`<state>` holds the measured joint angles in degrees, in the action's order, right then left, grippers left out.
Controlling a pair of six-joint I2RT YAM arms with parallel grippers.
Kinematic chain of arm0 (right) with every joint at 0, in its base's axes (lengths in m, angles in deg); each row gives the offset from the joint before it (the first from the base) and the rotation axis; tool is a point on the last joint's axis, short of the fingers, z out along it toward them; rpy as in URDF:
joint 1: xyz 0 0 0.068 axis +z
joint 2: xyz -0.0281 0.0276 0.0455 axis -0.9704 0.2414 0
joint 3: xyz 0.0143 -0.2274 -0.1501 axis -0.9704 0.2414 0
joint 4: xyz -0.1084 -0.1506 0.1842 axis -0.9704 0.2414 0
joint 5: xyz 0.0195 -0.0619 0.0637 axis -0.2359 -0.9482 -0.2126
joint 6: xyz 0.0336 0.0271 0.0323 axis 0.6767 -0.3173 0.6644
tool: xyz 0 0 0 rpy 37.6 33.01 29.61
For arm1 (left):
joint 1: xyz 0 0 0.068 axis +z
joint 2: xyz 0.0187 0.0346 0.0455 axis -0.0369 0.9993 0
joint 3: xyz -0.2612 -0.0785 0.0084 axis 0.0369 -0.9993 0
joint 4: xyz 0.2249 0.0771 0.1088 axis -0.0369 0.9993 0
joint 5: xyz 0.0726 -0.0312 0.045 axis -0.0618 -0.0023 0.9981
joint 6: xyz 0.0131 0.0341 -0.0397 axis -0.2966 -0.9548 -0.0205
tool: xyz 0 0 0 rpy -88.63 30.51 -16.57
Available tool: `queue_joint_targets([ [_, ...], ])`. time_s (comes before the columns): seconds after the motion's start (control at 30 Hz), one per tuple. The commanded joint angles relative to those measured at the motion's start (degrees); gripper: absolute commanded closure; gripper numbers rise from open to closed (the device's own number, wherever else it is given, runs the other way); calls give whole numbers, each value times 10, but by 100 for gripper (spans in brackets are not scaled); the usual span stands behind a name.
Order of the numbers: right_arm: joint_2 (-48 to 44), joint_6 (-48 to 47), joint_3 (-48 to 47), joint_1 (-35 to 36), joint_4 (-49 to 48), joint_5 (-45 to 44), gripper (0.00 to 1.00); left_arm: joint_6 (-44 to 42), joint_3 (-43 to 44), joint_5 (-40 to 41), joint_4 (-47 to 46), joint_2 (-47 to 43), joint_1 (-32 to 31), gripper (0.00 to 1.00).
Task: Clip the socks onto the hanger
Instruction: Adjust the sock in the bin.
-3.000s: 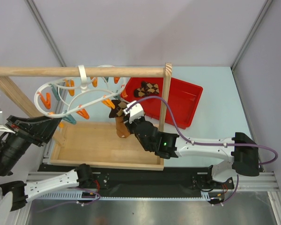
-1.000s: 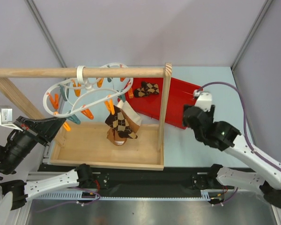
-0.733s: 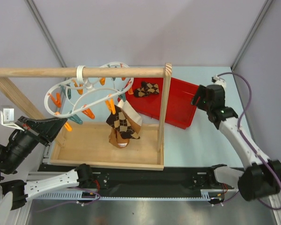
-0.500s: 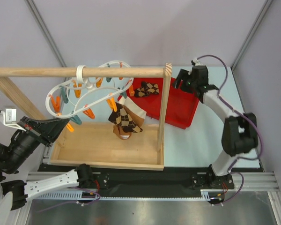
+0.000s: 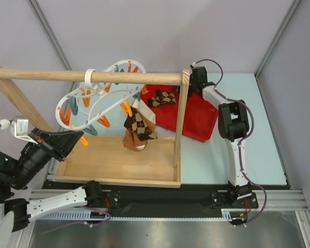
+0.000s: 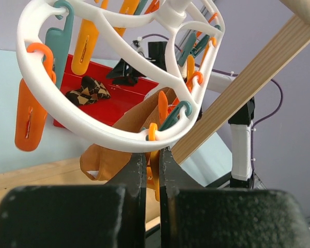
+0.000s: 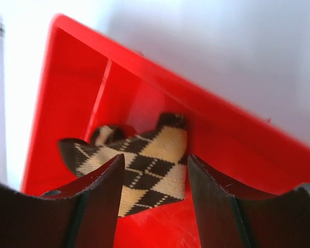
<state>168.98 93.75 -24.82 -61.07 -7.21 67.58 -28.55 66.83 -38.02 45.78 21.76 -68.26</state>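
The white wavy hanger (image 5: 101, 101) hangs by its loop from the wooden rod. One argyle sock (image 5: 138, 129) hangs from an orange peg on its right side. The other sock (image 5: 163, 97) lies in the red tray (image 5: 204, 116). My left gripper (image 5: 78, 137) is shut on an orange peg (image 6: 154, 168) at the ring's low edge (image 6: 93, 132). My right gripper (image 5: 192, 88) is open and just above the tray's sock. In the right wrist view the sock (image 7: 144, 165) lies between the open fingers, and I cannot tell whether they touch it.
The wooden frame has a rod (image 5: 51, 74), an upright post (image 5: 182, 119) and a shallow wooden base box (image 5: 103, 160) under the hanger. The post stands between the hanger and the red tray. The tray's wall (image 7: 119, 77) rises close behind the right fingers.
My right gripper let go of the sock, now hanging clipped, and swung out and round to the red tray, over the second sock. The hanger turned and swayed. My left gripper closed on its peg.
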Motion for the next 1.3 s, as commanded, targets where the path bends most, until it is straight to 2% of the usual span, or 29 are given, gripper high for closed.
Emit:
queue_joint_targets([
  [0.0,-4,9,-22,21,12,-5,43,5,-8,-19,-22,9,-3,100],
  [0.33,25,1,9,34,8,-32,44,-2,-18,-19,-31,-2,-4,100],
  [0.6,33,-14,7,33,13,-56,51,0,-19,-24,-38,0,-3,100],
  [0.67,47,-20,-20,34,52,-74,55,0,-20,-28,-41,2,-4,100],
  [0.8,54,-43,-34,41,81,-142,54,0,-17,-28,-39,5,-4,100],
  [0.87,68,-55,-62,44,140,-184,54,0,-18,-28,-39,5,-4,100],
  [0.93,63,-86,-78,51,163,-262,53,0,-18,-29,-40,5,-3,100],
  [1.1,0,-171,-33,75,152,-406,50,1,-18,-32,-39,5,-3,100],
  [1.27,-75,-188,54,92,127,-479,46,-2,-17,-34,-44,5,-3,100],
])
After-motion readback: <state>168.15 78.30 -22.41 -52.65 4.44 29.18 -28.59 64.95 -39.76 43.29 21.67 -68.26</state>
